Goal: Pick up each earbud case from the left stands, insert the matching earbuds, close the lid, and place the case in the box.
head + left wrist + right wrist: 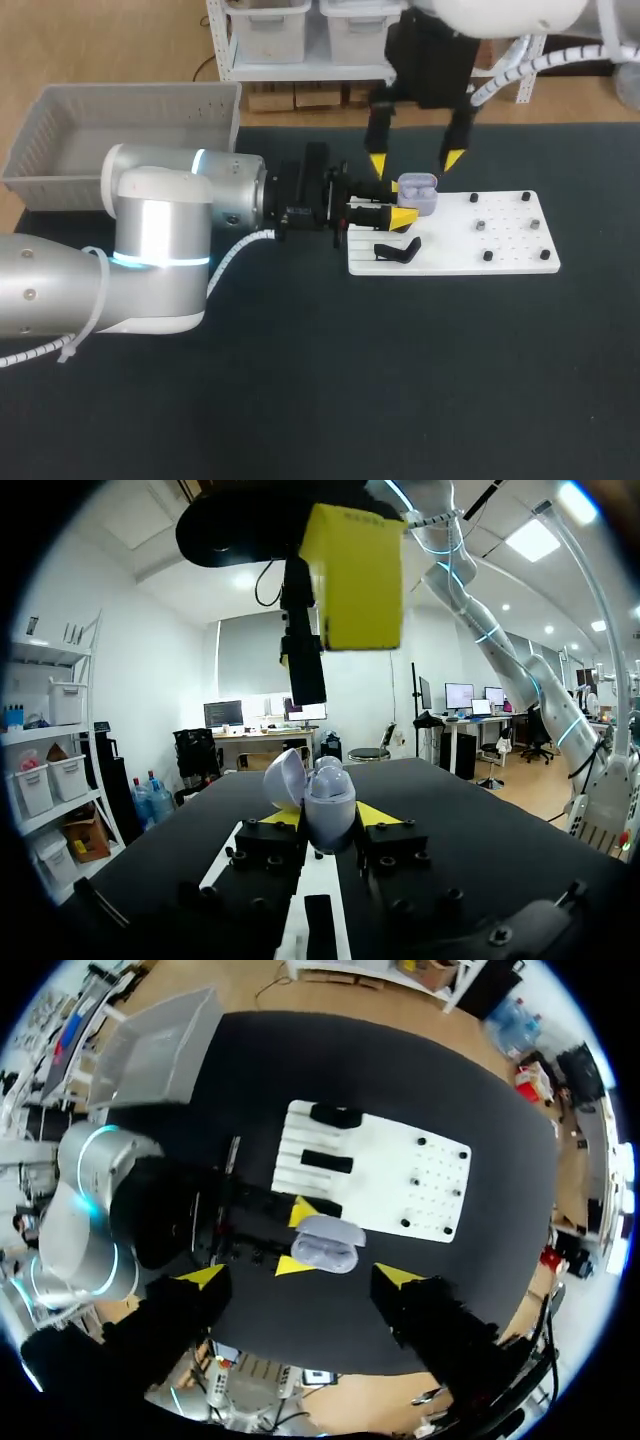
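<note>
L gripper (298, 1238) clenched on lavender earbud case (418, 191), lid open, held just above white stand board (510, 245). R gripper (415, 160) hovers over case, jaws spread, empty. Step, I reckon: bud-insert/lid-close stage; can't tell if buds seated. Next prob. needs R brought squarely down w/o knocking case. Grey box (130, 95) well apart.
</note>
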`<state>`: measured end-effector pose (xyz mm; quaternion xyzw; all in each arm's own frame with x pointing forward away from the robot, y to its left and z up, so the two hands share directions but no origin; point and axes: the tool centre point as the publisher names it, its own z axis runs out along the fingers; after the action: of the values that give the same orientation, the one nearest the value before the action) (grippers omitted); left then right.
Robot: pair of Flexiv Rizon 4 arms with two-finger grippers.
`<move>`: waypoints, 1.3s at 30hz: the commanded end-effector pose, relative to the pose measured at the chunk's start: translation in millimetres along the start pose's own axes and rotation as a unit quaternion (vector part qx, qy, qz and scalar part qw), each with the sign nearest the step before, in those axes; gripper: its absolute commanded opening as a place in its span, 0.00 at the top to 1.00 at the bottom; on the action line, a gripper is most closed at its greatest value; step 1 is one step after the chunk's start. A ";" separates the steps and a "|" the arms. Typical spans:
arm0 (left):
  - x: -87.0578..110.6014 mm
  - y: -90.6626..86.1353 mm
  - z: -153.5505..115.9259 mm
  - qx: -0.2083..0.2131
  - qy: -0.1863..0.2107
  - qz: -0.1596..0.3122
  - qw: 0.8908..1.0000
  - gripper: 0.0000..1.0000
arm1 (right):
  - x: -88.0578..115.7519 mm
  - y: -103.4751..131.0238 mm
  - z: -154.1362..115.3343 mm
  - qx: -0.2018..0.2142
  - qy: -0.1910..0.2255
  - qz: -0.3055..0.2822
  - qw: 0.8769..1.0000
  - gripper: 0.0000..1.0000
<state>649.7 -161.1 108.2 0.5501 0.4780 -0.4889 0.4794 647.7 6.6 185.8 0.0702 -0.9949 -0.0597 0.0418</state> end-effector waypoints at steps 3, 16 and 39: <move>0.0 -0.8 0.3 -0.002 0.000 0.000 1.000 1.00 | -12.8 -22.8 1.9 -0.003 -0.064 0.081 0.995 0.00; 0.0 -0.8 0.3 -0.002 0.000 0.000 1.000 1.00 | -48.4 -53.7 23.2 0.013 -0.058 0.137 0.989 0.00; 0.0 -0.8 0.3 -0.002 0.000 0.000 1.000 1.00 | 0.0 -63.8 51.1 0.018 0.000 0.150 0.988 0.00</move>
<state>649.7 -161.1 108.1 0.5501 0.4781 -0.4889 0.4793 661.8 -47.0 126.0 -0.0736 -0.9944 -0.0347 0.0680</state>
